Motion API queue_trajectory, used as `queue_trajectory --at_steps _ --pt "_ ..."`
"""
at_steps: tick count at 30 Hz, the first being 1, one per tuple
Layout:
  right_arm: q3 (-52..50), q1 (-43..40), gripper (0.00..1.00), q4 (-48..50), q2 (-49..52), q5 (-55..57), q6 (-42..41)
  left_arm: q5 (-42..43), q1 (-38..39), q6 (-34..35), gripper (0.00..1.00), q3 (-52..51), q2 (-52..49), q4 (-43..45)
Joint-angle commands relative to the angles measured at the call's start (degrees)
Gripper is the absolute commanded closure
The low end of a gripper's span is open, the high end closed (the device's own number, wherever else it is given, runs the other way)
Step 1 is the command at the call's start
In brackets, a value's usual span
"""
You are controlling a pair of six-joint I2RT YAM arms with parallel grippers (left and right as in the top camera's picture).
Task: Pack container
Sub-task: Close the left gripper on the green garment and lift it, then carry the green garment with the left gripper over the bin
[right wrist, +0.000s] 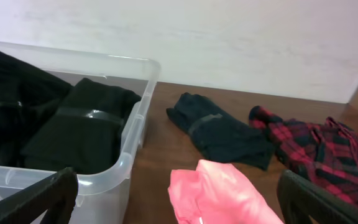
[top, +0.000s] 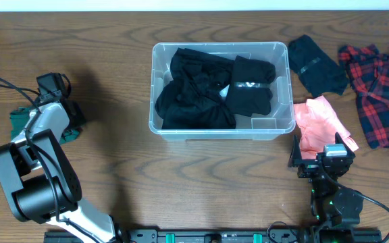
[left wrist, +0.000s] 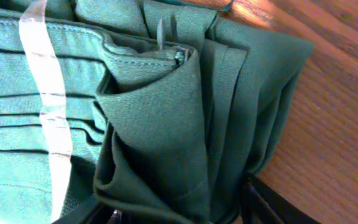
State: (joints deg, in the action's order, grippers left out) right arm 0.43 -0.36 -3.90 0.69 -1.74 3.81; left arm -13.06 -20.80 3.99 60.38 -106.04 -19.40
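Note:
The clear plastic container (top: 221, 129) stands at the table's centre and holds folded black clothes (top: 201, 88); its rim also shows in the right wrist view (right wrist: 137, 127). My left gripper (top: 73, 123) is at the far left, part open around a bunched fold of a green garment (top: 20, 121). That garment fills the left wrist view (left wrist: 166, 124), and my left fingers (left wrist: 176, 214) sit on either side of the fold. My right gripper (top: 323, 154) is open and empty, just in front of a pink garment (top: 319, 121), which lies between its fingers in the right wrist view (right wrist: 222, 193).
A black garment (top: 316, 64) and a red plaid shirt (top: 380, 88) lie on the table right of the container. Both also show in the right wrist view, the black one (right wrist: 222, 130) and the plaid one (right wrist: 322, 155). A white wall runs behind the table.

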Motion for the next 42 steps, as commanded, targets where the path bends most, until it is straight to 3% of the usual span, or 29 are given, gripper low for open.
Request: queue_trajectory --at_steps 1,4,6,9,16,21,27,35,42 --pt "-0.11 -0.09 0.01 -0.22 -0.35 -0.2 0.55 1.92 0.04 0.11 0.44 -0.63 -2.32 -1.07" --pt "-0.11 -0.09 0.01 -0.22 -0.35 -0.2 0.57 2.1 0.17 0.11 0.43 -0.9 -2.36 -1.07" --pt "-0.11 -0.09 0.01 -0.22 -0.35 -0.2 0.55 2.08 0.37 0.09 0.32 -0.92 -2.51 -1.09" --pt "-0.11 -0.09 0.01 -0.2 -0.35 -0.2 0.57 2.1 0.87 0.09 0.25 -0.92 -3.17 -1.09" --pt "-0.11 -0.09 0.01 -0.22 -0.35 -0.2 0.57 1.81 1.27 0.09 0.24 -0.92 -7.78 -0.83" --pt "-0.11 -0.09 0.01 -0.2 -0.35 -0.2 0.55 1.81 1.27 0.04 0.64 -0.81 -8.07 -0.85" --pt "-0.11 -0.09 0.01 -0.22 -0.35 -0.2 0.55 1.84 1.29 -0.39 0.94 -0.09 -6.1 -1.57" --pt "-0.11 -0.09 0.01 -0.22 -0.35 -0.2 0.55 1.81 4.24 -1.86 0.94 7.17 3.72 -6.86" --pt "-0.11 -0.09 0.01 -0.22 -0.35 -0.2 0.55 1.22 13.49 -1.84 0.94 14.58 13.29 -12.66"
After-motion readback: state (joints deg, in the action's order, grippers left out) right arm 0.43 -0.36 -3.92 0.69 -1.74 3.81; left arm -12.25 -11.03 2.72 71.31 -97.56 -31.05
